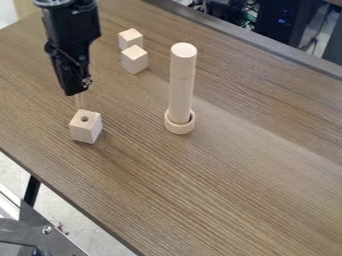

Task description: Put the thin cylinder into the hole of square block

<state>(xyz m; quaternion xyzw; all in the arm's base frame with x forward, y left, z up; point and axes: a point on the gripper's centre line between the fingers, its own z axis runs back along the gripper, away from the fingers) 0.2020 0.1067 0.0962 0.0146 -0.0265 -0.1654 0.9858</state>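
Gripper [78,92] pinching pale thin cyl. [81,101] nr. sq. wood block [85,131] w/ rnd. hole [85,119].

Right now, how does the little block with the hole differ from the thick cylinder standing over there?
The holed block is short with flat sides, while the thick cylinder is tall and round. The block's top has a small hole; the cylinder's top shows none. The block stands directly on the table, whereas the cylinder stands in a ring. Both look like pale wood.
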